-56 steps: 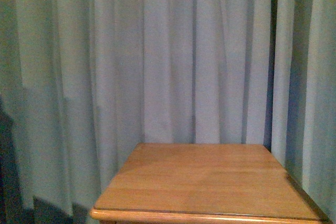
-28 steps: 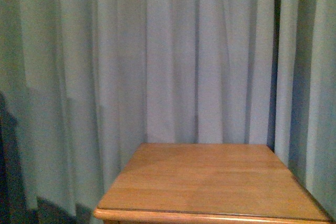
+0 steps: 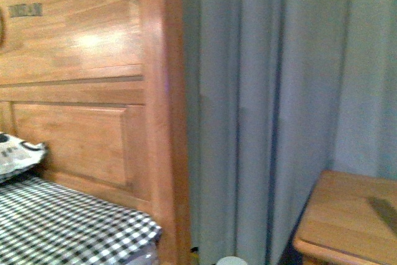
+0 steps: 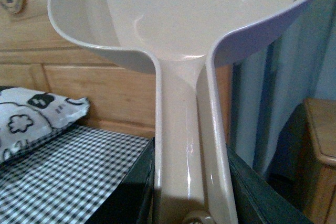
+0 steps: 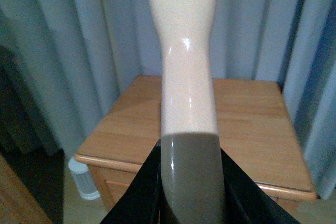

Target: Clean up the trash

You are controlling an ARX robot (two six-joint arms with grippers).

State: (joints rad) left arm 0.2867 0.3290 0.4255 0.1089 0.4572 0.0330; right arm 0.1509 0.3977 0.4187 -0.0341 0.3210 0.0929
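No crumpled white wad of trash shows in any view. In the left wrist view my left gripper (image 4: 191,203) is shut on the handle of a cream dustpan (image 4: 178,35), whose empty scoop points toward the wooden headboard (image 4: 105,87). In the right wrist view my right gripper (image 5: 191,198) is shut on a brush handle (image 5: 188,93), pink above and grey at the grip, held over a wooden nightstand (image 5: 252,119). Neither arm shows in the front view.
A bed with a black-and-white checked cover (image 3: 56,224) and a patterned pillow (image 4: 31,121) lies at the left below the headboard (image 3: 80,91). Grey curtains (image 3: 267,103) hang behind. The nightstand (image 3: 347,221) stands at the right. A small white cylinder (image 5: 84,179) stands on the floor beside it.
The front view has swung left: the nightstand that filled the lower middle now sits at the right edge, and the headboard and bed have come into view.
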